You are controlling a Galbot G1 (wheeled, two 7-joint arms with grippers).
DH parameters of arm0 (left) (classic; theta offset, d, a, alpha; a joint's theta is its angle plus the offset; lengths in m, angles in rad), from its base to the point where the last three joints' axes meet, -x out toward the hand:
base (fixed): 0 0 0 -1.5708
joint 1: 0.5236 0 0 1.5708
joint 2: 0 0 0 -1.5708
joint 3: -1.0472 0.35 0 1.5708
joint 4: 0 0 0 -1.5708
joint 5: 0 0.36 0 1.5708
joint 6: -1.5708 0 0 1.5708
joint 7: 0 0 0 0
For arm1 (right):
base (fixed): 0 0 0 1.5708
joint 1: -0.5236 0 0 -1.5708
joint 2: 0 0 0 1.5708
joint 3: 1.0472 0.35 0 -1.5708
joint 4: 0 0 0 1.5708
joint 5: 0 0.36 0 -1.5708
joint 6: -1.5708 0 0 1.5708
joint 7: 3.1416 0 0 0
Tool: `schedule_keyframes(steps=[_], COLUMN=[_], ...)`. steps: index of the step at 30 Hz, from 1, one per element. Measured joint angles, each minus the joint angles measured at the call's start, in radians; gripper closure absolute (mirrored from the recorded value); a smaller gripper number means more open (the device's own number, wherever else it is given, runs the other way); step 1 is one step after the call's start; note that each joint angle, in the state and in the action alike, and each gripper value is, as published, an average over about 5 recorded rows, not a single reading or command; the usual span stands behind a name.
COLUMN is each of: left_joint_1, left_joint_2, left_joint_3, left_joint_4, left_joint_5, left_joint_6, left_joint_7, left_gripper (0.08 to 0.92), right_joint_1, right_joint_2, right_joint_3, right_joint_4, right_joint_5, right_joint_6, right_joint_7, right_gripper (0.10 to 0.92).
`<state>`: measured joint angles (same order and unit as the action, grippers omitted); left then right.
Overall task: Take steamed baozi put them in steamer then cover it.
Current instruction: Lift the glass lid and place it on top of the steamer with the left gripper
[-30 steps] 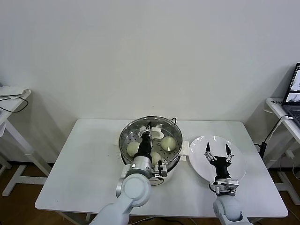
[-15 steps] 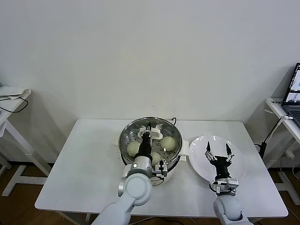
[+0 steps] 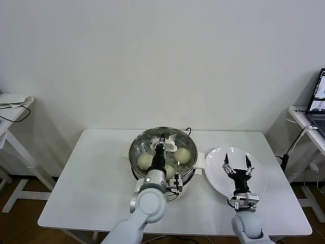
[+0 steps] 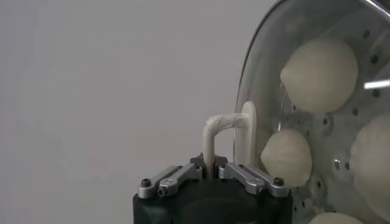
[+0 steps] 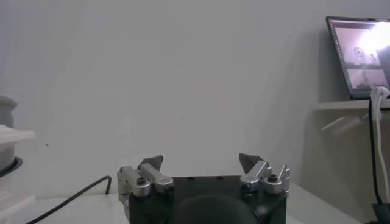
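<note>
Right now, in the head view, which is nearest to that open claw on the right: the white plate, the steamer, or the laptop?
From the right gripper:
1. White plate, directly beneath it.
2. Steamer, across on its left.
3. Laptop, off the table at the far right edge.

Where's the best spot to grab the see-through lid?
By the white looped handle at the centre of the cover, coming from the side. The glass is wide and smooth, but the loop sticks out. The left gripper is shut on it there.
</note>
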<state>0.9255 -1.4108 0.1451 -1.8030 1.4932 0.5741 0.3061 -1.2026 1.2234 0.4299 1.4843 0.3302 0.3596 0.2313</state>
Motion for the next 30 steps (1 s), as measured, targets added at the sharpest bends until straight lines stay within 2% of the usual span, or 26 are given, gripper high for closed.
schedule_keyframes(steps=[8, 11, 30], left_joint_1=[0.012, 0.019, 0.059], left_joint_2=[0.001, 0.002, 0.026], left_joint_3=[-0.009, -0.011, -0.008], left_joint_4=[-0.005, -0.011, -0.108], left_joint_5=[0.015, 0.019, 0.001], left_joint_6=[-0.014, -0.016, -0.004], left_joint_7=[0.009, 0.013, 0.021], left_gripper=[0.804, 0.778, 0.247], right_joint_1=[0.001, 0.002, -0.001], right_joint_2=[0.000, 0.001, 0.002], right_joint_3=[-0.001, -0.002, -0.003], right_joint_4=[0.000, 0.000, 0.011], right_joint_5=[0.001, 0.001, -0.001], right_joint_6=[0.000, 0.000, -0.002], right_joint_7=[0.000, 0.000, 0.001], right_gripper=[0.203, 0.203, 0.203])
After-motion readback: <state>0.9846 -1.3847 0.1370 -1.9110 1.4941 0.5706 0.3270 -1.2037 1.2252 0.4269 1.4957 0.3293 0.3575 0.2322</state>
